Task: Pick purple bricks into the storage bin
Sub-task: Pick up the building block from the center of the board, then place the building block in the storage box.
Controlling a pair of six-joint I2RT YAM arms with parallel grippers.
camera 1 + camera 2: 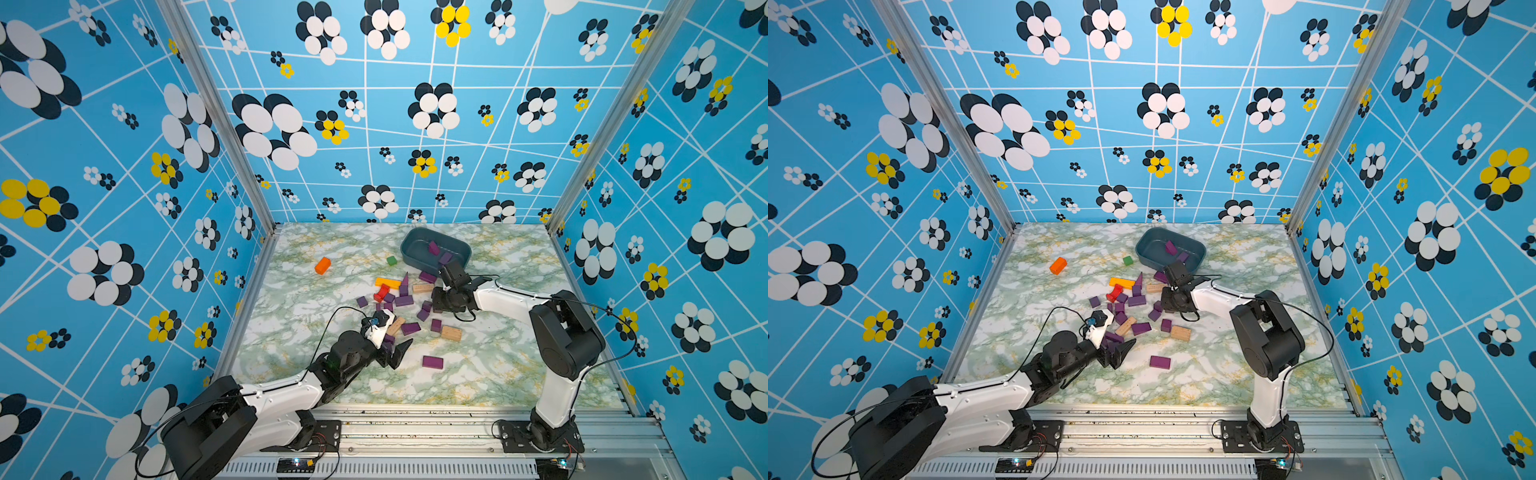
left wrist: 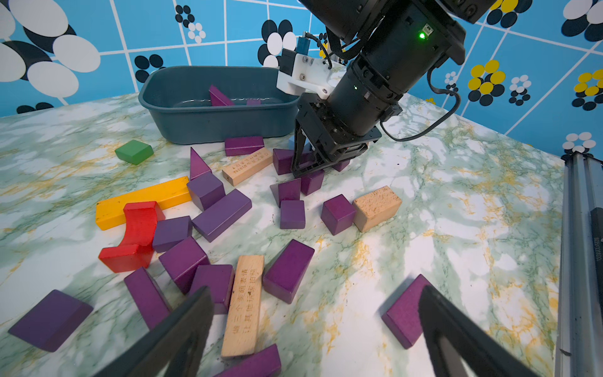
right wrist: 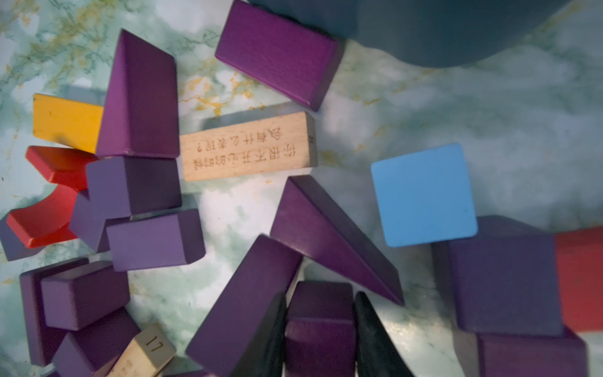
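Since the purple brick (image 3: 319, 339) looks light, rigid and matte, my right gripper (image 3: 319, 297) clamps its flat opposite faces.

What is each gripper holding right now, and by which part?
The right gripper is shut on a small purple brick, clamping its two opposite side faces. The left gripper is open, holding nothing.

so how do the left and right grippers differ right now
The left gripper is open, its fingers holding nothing; the right gripper is shut on a purple brick. The left is at the near edge of the block pile, the right close by the storage bin. The right is low over the pile, the left higher up.
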